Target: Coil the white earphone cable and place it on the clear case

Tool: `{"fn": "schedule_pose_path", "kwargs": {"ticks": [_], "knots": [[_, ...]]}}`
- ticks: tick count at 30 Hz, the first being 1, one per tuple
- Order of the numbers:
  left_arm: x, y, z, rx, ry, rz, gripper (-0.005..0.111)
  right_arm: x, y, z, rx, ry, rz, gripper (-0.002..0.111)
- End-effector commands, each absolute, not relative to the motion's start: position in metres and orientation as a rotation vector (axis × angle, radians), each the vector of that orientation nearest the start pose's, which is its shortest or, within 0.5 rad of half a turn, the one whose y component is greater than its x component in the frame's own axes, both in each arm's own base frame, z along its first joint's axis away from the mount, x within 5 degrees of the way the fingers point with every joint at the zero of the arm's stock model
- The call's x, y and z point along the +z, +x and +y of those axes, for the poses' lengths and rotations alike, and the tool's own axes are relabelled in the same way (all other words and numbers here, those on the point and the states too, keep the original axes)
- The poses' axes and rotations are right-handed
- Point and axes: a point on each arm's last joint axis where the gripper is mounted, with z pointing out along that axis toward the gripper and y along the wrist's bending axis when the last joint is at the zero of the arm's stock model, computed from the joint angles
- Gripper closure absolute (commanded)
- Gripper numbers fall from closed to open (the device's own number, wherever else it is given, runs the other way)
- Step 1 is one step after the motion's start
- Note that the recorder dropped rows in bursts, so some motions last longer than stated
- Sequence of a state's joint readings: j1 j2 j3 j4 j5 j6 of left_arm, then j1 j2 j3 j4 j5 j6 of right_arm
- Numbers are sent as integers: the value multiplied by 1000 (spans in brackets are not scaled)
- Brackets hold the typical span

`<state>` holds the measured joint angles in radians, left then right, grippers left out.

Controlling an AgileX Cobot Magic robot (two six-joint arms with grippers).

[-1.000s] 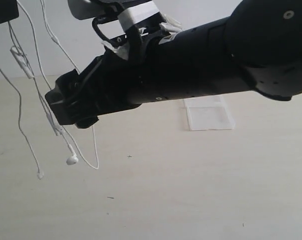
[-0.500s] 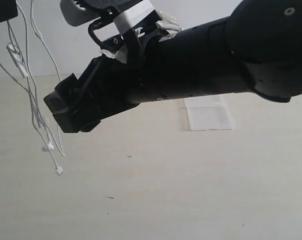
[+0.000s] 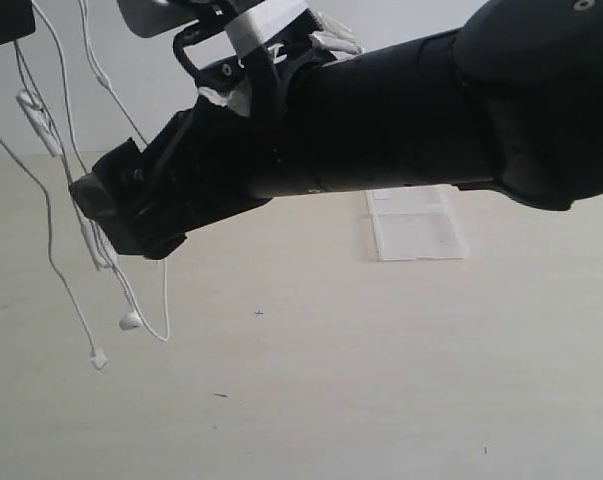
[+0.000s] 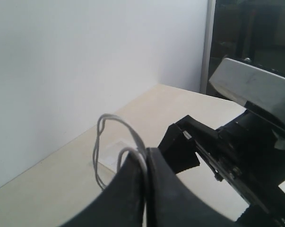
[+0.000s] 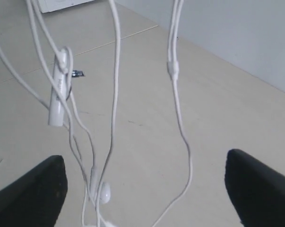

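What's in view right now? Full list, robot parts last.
earphone cable: one, white, hanging in the air from the left gripper, ends dangling above the table
clear case: one, transparent, flat on the table, partly behind the right arm
table: one, beige
wall: one, white, behind the table
left gripper: one, black, shut on the earphone cable
right gripper: one, black, open, at the hanging strands
right arm: one, black, reaching across the exterior view
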<state>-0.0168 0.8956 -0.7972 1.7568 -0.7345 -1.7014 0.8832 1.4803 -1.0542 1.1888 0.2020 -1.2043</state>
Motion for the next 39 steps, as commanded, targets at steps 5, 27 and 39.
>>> {"fn": "schedule_pose_path", "kwargs": {"ticks": [5,27,39], "knots": [[379,171,-62,-546,604,1604,107,309,201,273,752,-1009,1791,22],[379,171,-62,-546,604,1604,107,292,202,299,922,-1109,1685,22],[379,171,-62,-549,607,1603,107,312,212,309,928,-1056,1643,22]]}}
